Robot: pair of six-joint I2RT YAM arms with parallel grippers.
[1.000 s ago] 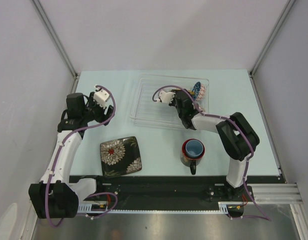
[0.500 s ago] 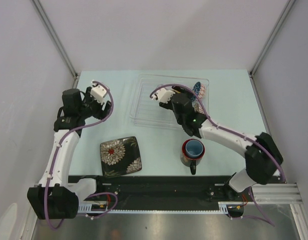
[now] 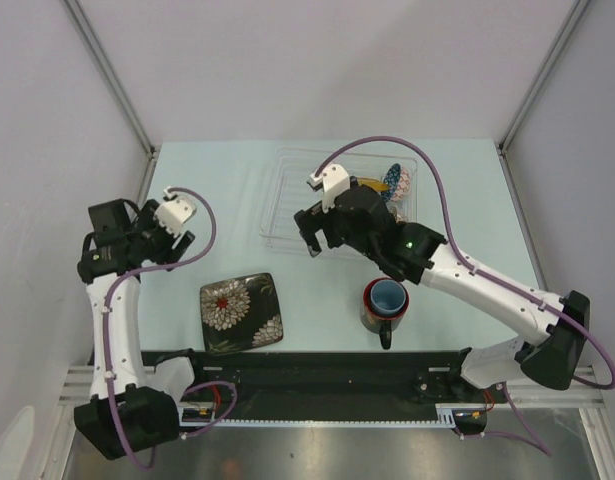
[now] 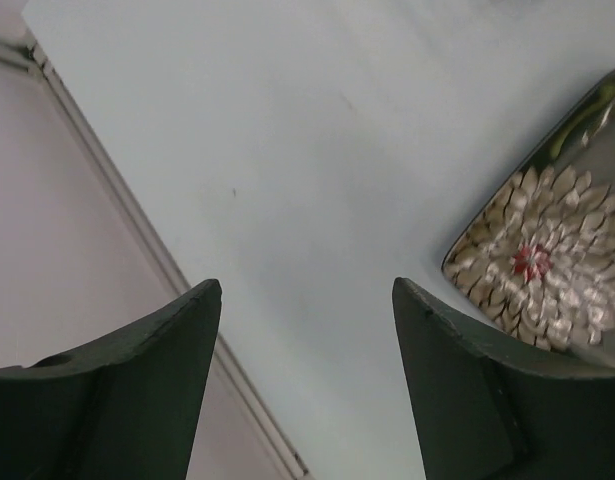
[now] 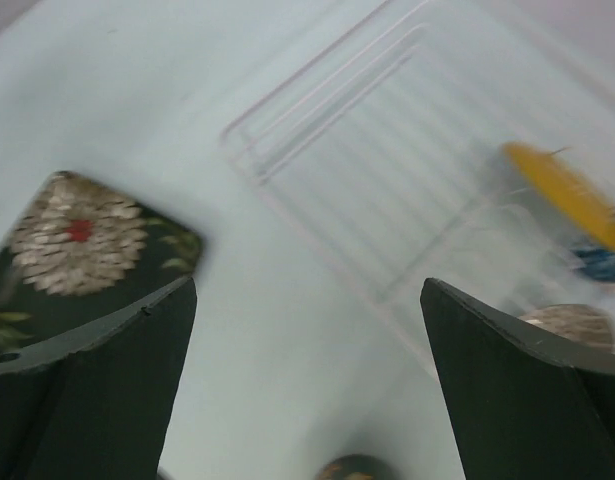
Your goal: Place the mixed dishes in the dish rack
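Entry: black square floral plate (image 3: 239, 312), flat on desk (image 3: 187, 170)
We note left gripper (image 4: 305, 290) and right gripper (image 5: 307, 285) spread, holding nothing

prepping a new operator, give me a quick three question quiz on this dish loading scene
1. True or false: the black floral plate lies on the table, outside the dish rack.
2. Fill in: the left gripper and right gripper both stand ____, holding nothing.
3. Which gripper is nearer the rack? A left, B right.
Key: 1 true; 2 open; 3 B.
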